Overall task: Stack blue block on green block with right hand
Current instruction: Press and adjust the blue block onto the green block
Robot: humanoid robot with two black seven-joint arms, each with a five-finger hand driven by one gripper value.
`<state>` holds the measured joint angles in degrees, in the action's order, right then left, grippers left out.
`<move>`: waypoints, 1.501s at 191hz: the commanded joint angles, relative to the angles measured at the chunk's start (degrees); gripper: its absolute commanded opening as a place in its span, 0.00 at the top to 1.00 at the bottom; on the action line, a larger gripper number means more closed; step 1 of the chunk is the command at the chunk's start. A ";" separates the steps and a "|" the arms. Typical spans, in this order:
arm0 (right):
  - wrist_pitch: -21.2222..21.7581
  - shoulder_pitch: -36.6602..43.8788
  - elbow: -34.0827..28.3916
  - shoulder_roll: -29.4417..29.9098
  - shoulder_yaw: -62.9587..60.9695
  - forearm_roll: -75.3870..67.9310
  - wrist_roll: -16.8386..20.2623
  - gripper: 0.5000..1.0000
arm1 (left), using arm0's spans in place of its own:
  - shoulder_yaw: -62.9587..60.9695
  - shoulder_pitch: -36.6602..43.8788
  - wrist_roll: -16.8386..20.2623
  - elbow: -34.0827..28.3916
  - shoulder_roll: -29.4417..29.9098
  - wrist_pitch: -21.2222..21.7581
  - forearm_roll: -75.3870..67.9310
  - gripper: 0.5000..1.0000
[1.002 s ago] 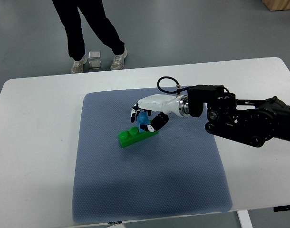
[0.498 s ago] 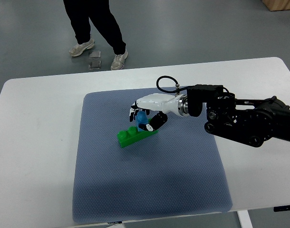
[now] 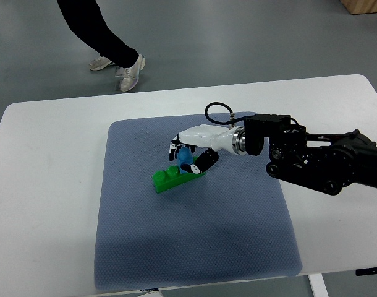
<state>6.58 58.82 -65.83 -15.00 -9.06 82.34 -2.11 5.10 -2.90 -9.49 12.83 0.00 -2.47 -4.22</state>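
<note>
While the right hand (image 3: pixel 190 154) reaches in from the right edge to the middle of the frame, its fingers are curled around the blue block (image 3: pixel 185 155), which sits low over the right end of the green block (image 3: pixel 176 177). The green block lies at a slant on the blue-grey mat (image 3: pixel 194 247) that covers the white counter (image 3: pixel 40 198). This looks like the placing step: the blue block appears to be on or just above the green one, though the fingers hide whether its studs have seated. Next, I judge, comes a straight press down to lock it, then a gentle opening of the fingers without dragging the stack. No left hand shows; a person's legs (image 3: pixel 96 31) stand at the upper left.
</note>
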 commanded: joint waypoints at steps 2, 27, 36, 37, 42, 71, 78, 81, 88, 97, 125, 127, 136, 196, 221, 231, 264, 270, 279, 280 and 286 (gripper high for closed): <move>-0.08 -0.29 0.09 0.05 0.01 0.02 0.00 0.87 | 0.00 -0.01 0.00 0.00 0.00 0.00 0.00 0.00; -0.26 -0.73 0.35 0.40 0.01 0.02 -0.09 0.87 | 0.00 -0.01 0.00 0.00 0.00 0.00 0.00 0.00; -0.69 -0.99 0.44 0.49 0.01 0.02 -0.09 0.87 | 0.00 -0.01 0.00 0.00 0.00 0.00 0.00 0.00; -0.70 -0.99 0.44 0.49 0.01 0.02 -0.09 0.87 | 0.00 -0.01 0.00 0.00 0.00 0.00 0.00 0.00; -0.70 -0.99 0.44 0.49 0.01 0.02 -0.09 0.87 | 0.00 -0.01 0.00 0.00 0.00 0.00 0.00 0.00; -1.22 -1.43 0.97 1.20 0.01 0.02 -0.17 0.87 | 0.00 -0.01 0.00 0.00 0.00 0.00 0.00 0.00; -1.22 -1.52 1.06 1.29 0.01 0.02 -0.17 0.87 | 0.00 -0.01 0.00 0.00 0.00 0.00 0.00 0.00; -1.22 -1.52 1.06 1.29 0.01 0.02 -0.17 0.87 | 0.00 -0.01 0.00 0.00 0.00 0.00 0.00 0.00; -1.22 -1.52 1.06 1.29 0.01 0.02 -0.17 0.87 | 0.00 -0.01 0.00 0.00 0.00 0.00 0.00 0.00; -1.31 -1.52 1.06 1.29 -0.08 0.02 -0.17 0.87 | 0.00 -0.01 0.00 0.00 0.00 0.00 0.00 0.00; -1.31 -1.61 1.06 1.29 -0.87 0.02 -0.17 0.87 | 0.00 0.00 0.00 0.00 0.00 0.00 0.00 0.00; -1.31 -1.61 1.06 1.29 -1.05 0.02 -0.17 0.87 | 0.00 0.08 0.00 0.00 0.00 0.00 0.00 0.00; -1.40 -1.69 1.06 1.29 -1.58 0.02 -0.17 0.87 | 0.00 -0.01 0.00 0.00 0.00 0.01 0.00 0.00; -3.95 -2.75 1.06 1.11 -1.75 0.02 -0.17 0.87 | 0.00 -0.01 0.00 0.00 0.00 0.00 0.00 0.00; -4.21 -3.63 1.06 1.11 -2.98 0.02 -0.17 0.87 | 0.00 0.08 0.00 0.00 0.00 0.00 0.00 0.00; -4.21 -3.89 1.06 1.11 -3.07 0.02 -0.17 0.87 | 0.00 0.08 0.00 0.00 0.00 0.00 0.00 0.00; -4.65 -5.38 1.06 1.29 -4.56 0.02 -0.17 0.87 | 0.00 0.08 0.00 0.00 0.00 0.00 0.00 0.00; -4.65 -5.65 1.06 1.29 -4.74 0.02 -0.17 0.87 | 0.00 0.08 0.00 0.00 0.00 0.00 0.00 0.00; -4.65 -6.18 1.06 1.29 -5.18 0.02 -0.17 0.87 | 0.00 0.08 0.00 0.00 0.00 0.00 0.00 0.00; -4.65 -6.18 1.06 1.29 -5.18 0.02 -0.17 0.87 | 0.00 0.08 0.00 0.00 0.00 0.00 0.00 0.00; -4.74 -6.53 1.06 1.29 -5.44 0.02 -0.17 0.87 | 0.00 -0.01 0.00 0.00 0.00 0.00 0.00 0.00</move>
<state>1.97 53.33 -64.77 -13.75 -13.68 82.32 -2.29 5.10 -2.82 -9.49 12.83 0.00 -2.46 -4.22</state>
